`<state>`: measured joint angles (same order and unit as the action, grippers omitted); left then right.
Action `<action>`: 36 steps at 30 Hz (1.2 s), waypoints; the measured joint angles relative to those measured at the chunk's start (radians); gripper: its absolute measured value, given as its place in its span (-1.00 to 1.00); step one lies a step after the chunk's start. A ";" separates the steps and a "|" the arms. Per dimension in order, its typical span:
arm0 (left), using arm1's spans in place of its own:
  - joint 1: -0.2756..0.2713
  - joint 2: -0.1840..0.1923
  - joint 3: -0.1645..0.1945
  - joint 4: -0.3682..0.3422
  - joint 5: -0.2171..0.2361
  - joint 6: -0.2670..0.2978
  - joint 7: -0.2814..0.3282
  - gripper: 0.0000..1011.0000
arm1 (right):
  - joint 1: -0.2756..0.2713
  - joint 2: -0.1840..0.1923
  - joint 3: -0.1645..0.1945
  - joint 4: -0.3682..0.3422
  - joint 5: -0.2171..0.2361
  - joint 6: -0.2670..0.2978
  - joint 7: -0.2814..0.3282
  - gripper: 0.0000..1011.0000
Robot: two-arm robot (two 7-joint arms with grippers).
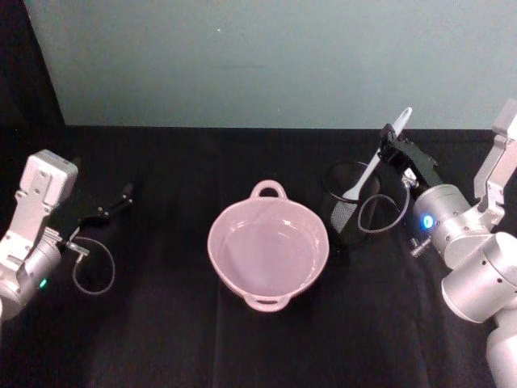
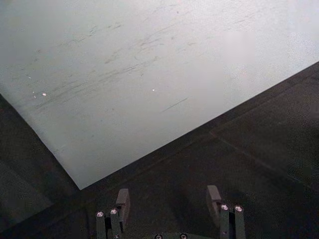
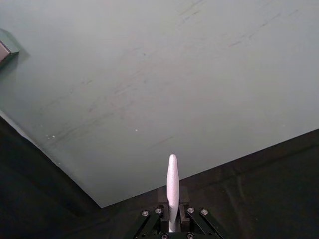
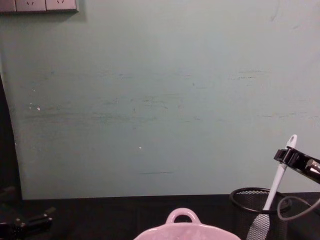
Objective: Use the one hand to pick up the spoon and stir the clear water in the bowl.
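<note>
The pale pink bowl (image 1: 268,246) sits mid-table with water in it; its far rim and loop handle (image 4: 182,218) show in the chest view. To its right stands a black wire-mesh cup (image 1: 352,212) holding the white spoon (image 1: 377,161), blade down inside the cup (image 4: 258,224). My right gripper (image 1: 393,135) is shut on the spoon's upper handle (image 3: 172,189), above the cup, with the handle tip sticking out past the fingers (image 4: 291,141). My left gripper (image 1: 121,197) rests open at the far left, away from the bowl, with nothing between its fingers (image 2: 123,201).
A black cloth (image 1: 161,323) covers the table. A pale green wall (image 4: 160,100) stands close behind, with a socket plate (image 4: 40,5) at its upper left. Grey cable loops hang by each wrist (image 1: 93,267).
</note>
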<state>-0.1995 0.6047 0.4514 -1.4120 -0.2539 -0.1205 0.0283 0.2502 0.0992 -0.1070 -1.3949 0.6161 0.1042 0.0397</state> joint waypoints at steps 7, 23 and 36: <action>0.000 0.000 0.000 0.000 0.000 0.000 0.000 1.00 | 0.002 0.000 0.004 0.015 0.001 0.005 0.000 -0.78; 0.000 0.000 0.000 0.000 0.000 0.000 0.000 1.00 | 0.008 0.000 0.003 0.028 0.001 0.006 0.006 -0.77; 0.000 0.000 0.000 0.000 0.000 0.000 0.000 1.00 | 0.008 0.000 0.002 0.027 0.001 0.007 0.006 0.01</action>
<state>-0.1995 0.6047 0.4514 -1.4120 -0.2539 -0.1205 0.0283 0.2581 0.0997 -0.1045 -1.3678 0.6172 0.1116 0.0460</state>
